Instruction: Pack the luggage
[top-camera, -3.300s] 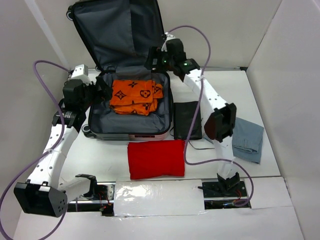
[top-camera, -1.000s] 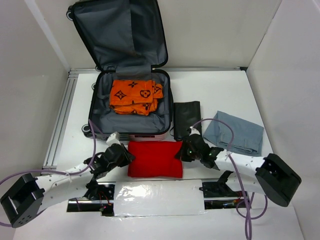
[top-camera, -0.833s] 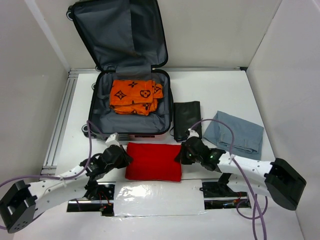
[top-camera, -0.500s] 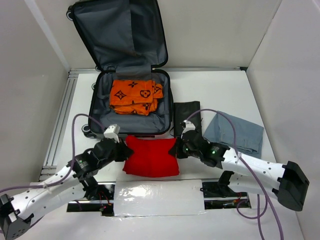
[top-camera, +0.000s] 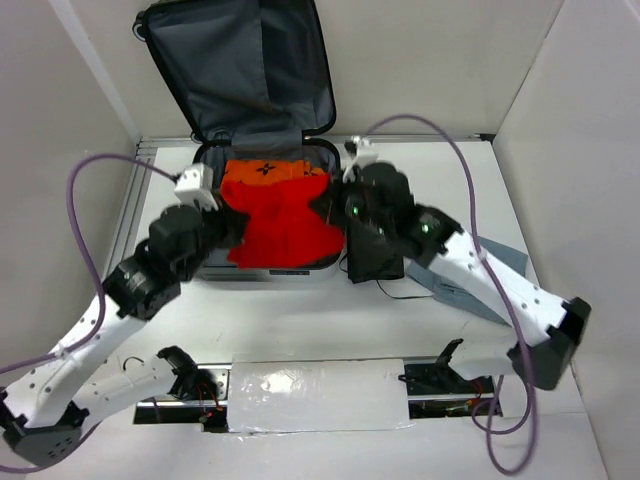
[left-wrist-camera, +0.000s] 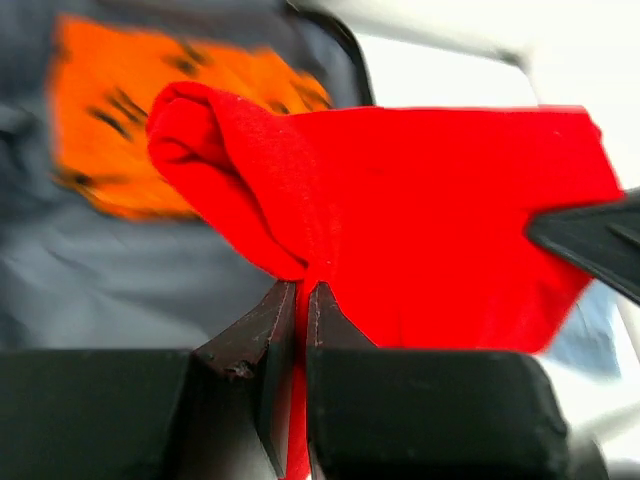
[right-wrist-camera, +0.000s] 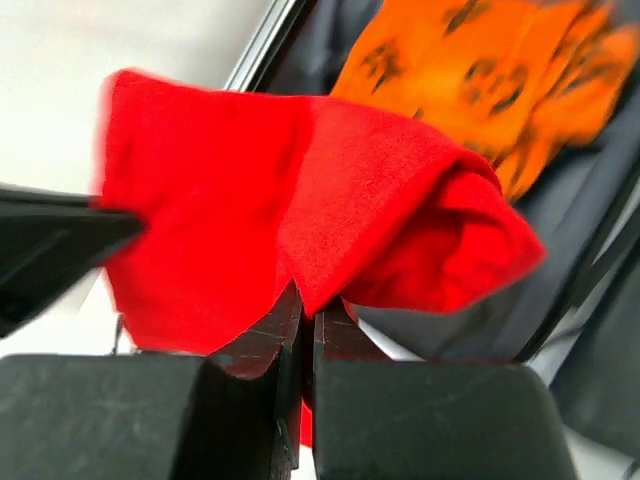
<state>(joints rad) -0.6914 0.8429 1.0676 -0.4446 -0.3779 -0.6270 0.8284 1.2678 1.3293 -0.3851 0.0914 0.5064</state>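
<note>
Jaws of the left claw (left-wrist-camera: 303, 290) were clamped on one bunched edge of the red cloth (left-wrist-camera: 430, 200), and those of the right claw (right-wrist-camera: 307, 300) were clamped just as tightly on the opposite edge. The cloth hung fairly taut between the two claws.

Directly beneath both claws lay the open suitcase (top-camera: 205, 265), its lid propped upright beyond them. An orange patterned cloth (top-camera: 262, 170) already lay in the lined base, just past the red one. In the top view the red cloth's hanging edge seemed to reach down to the near wall of the case rather than sit fully inside. A black pouch (top-camera: 372, 262) rested on the table beside the right claw, outside the case.

The step in hand looked like laying the red cloth on top of the orange one. Doing it well would likely mean carrying both claws a little farther over the base, keeping them level and apart so the cloth spreads flat, then lowering together and letting go only once it rests inside the walls.
</note>
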